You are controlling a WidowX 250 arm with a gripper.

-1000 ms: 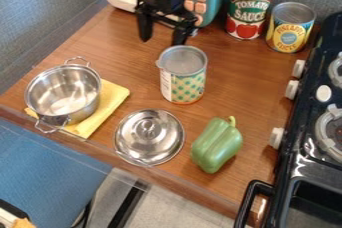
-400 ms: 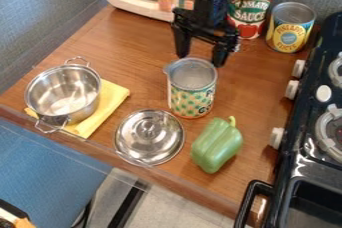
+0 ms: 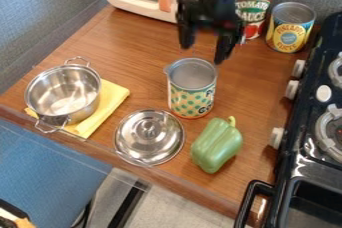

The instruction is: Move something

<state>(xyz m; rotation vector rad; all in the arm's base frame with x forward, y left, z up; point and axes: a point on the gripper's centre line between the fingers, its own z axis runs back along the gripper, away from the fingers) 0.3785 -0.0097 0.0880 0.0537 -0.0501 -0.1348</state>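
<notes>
Black hand [image 3: 206,54] seemingly spread and released, just behind the open-topped can [image 3: 192,89], wooden counter [image 3: 100,34] beneath

Open can [image 3: 192,89] stands mid tabletop [image 3: 100,39]; clock directions taken from it. Pot [image 3: 63,92] at nine o'clock, on cloth [image 3: 110,107], which extends out toward pot's four o'clock. Lid [image 3: 148,137] at seven o'clock, lying on tabletop. Pepper [image 3: 217,144] between five and six, just beside lid, at lid's three o'clock. Stove [image 3: 287,154] between three and four, along right edge. Second can [image 3: 254,12] at one o'clock; third can [image 3: 290,29] at two, near second can. Toy microwave [image 3: 127,6] at eleven, behind.
</notes>
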